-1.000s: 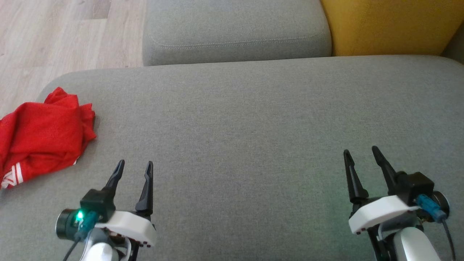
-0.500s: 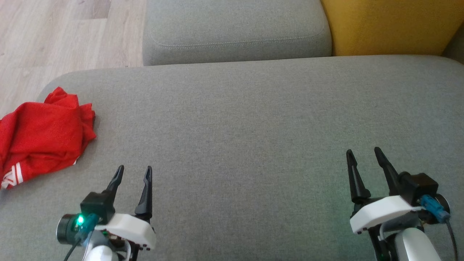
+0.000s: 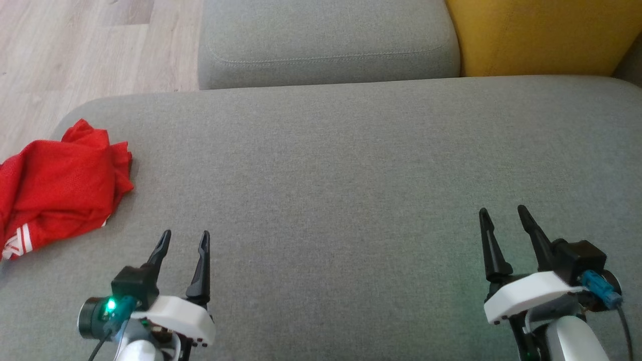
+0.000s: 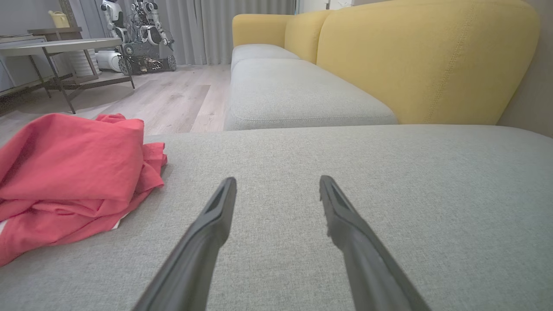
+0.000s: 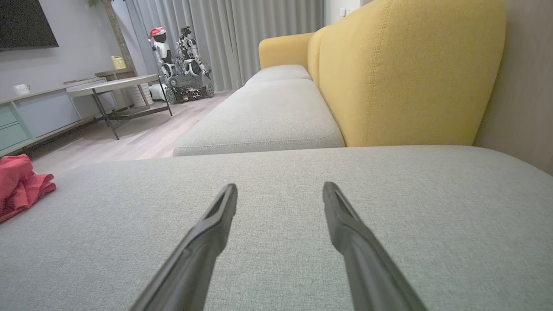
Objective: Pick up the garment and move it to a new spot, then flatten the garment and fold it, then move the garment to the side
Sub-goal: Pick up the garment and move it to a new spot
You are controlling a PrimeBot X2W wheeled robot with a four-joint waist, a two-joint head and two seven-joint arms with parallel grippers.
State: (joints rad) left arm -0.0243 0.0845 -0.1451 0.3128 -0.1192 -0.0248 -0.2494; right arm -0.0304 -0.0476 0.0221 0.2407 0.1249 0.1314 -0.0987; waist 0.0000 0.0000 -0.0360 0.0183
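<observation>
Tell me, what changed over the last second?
The left end effector drew back slightly toward the robot. The right end effector barely shifted. Both stayed open and empty; the red mesh garment stayed crumpled, untouched, at the left edge of the grey seat cushion.

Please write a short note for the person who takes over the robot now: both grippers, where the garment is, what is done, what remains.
Left gripper: open, empty, over the grey cushion, right of the red garment, not touching it.
Right gripper: open, empty, over the cushion's right side.
The red garment lies crumpled at the cushion's left edge.
Done: nothing visible; not flattened or folded.
Left: pick up, move, flatten, fold, set aside.
</observation>
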